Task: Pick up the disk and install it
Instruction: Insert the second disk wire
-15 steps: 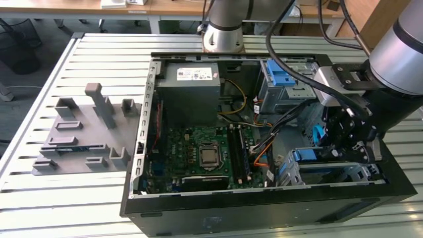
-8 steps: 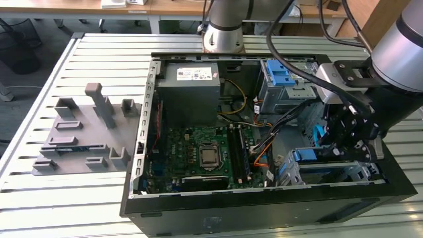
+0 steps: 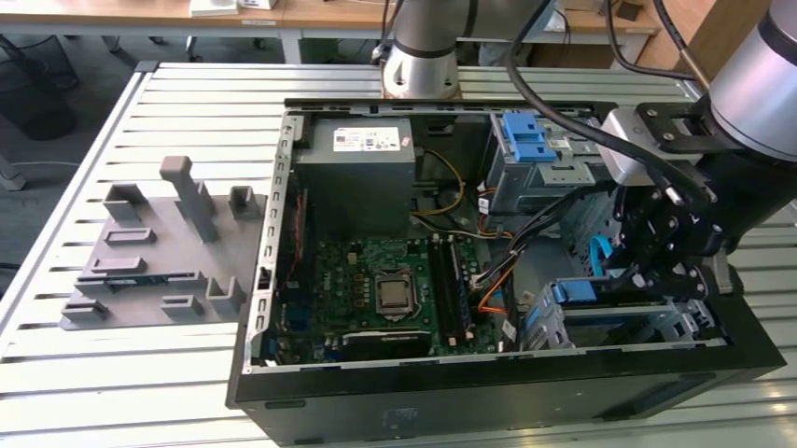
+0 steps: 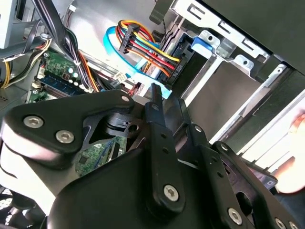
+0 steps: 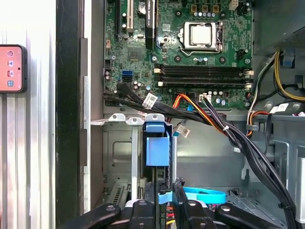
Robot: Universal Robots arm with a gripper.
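Observation:
The disk (image 5: 157, 151) stands on edge in its bright blue carrier, slotted into the lower metal drive cage (image 5: 119, 152) of the open computer case. In the exterior view its blue carrier (image 3: 585, 291) shows at the case's front right corner. My gripper (image 5: 164, 193) sits right behind the disk's rear edge, and its two black fingers (image 5: 148, 193) lie close together on either side of that thin edge. Seen from outside, the gripper (image 3: 650, 280) reaches down into the case over that cage. The second wrist view shows the black finger linkages (image 4: 157, 124) drawn together.
A bundle of black, orange and blue cables (image 5: 224, 129) crosses just beside the cage. Behind it lie the motherboard (image 3: 386, 289), the grey power supply (image 3: 361, 154) and an upper cage with blue latches (image 3: 536, 140). A grey fixture block (image 3: 162, 252) rests on the slatted table.

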